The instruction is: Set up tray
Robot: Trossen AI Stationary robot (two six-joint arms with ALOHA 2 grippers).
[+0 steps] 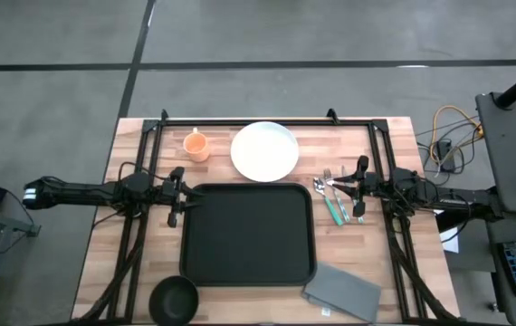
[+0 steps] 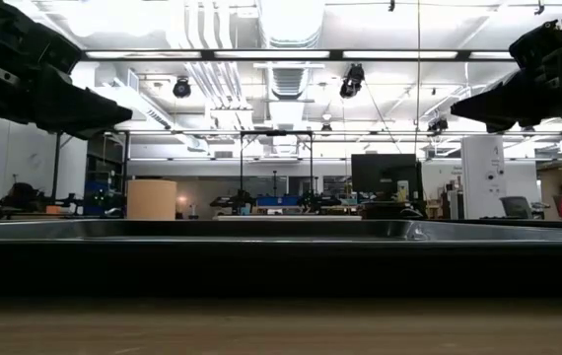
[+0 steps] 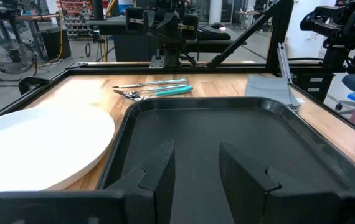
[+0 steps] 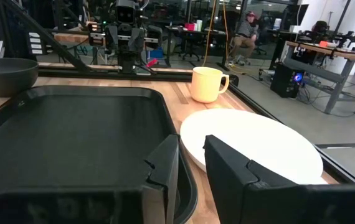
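Note:
The black tray (image 1: 247,234) lies flat in the middle of the table; its rim spans the lower part of the low view (image 2: 281,232). My left gripper (image 1: 176,195) hovers open at the tray's left edge, pointing right across it (image 3: 196,149). My right gripper (image 1: 359,190) hovers open just right of the tray, above the teal-handled cutlery (image 1: 335,204), pointing left (image 4: 192,142). Flat on the wood behind the tray is a white plate (image 1: 264,150). A yellow-orange cup (image 1: 196,145) stands upright left of it. The grey napkin (image 1: 341,292) lies at the tray's near right corner, and a black bowl (image 1: 174,299) at its near left corner.
A black metal frame (image 1: 249,120) runs along the table's far edge and down both sides beneath the arms. Cables (image 1: 448,136) and equipment stand off the table's right side. Bare wood (image 1: 145,254) shows left of the tray.

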